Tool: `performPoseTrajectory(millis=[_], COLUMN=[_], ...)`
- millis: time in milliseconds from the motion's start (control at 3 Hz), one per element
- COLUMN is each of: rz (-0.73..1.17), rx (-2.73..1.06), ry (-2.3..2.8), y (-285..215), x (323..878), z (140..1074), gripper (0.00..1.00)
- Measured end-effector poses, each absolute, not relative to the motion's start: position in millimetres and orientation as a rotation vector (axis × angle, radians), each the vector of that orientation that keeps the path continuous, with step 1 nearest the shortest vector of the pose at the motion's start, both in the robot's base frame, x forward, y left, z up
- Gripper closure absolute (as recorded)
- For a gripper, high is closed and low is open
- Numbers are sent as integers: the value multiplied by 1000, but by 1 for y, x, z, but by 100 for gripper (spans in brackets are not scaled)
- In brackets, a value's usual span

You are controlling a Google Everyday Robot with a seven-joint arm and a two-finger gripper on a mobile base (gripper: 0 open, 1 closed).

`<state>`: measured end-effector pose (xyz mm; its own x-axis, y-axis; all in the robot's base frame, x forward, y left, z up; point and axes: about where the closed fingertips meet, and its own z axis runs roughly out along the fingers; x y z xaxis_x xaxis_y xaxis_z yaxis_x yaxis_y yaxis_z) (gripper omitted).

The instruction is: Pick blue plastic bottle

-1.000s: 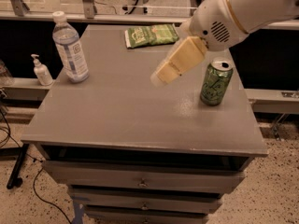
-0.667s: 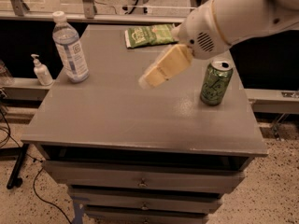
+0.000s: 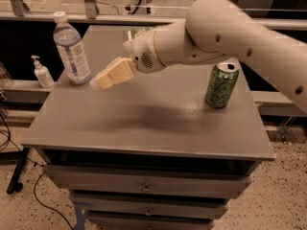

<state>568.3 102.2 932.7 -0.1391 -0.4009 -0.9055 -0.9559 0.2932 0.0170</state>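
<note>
The blue plastic bottle [image 3: 71, 48] stands upright at the back left of the grey cabinet top [image 3: 148, 123]. It is clear, with a white cap and a pale blue-and-white label. My gripper [image 3: 100, 83], with cream-coloured fingers, reaches in from the right on the white arm [image 3: 216, 30]. It hangs above the cabinet top, just right of the bottle's lower part and apart from it. It holds nothing.
A green drink can [image 3: 221, 85] stands at the right of the cabinet top. A small white pump dispenser [image 3: 42, 73] sits on a ledge left of the cabinet. A green packet [image 3: 135, 32] lies at the back, mostly hidden by my arm. Drawers [image 3: 146, 188] are below.
My arm and gripper have swept left across the cabinet top, from near the green can toward the bottle. The bottle and can have not moved.
</note>
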Motion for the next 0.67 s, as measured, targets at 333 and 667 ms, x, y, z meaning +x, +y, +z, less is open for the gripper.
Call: performPoseTrajectory(millis=[333,667], rz=[885,924], rx=[-1223,-1197], ry=[1612,1525], y=[156,199], x=[595,615], z=[921,916], gripper=[0,0])
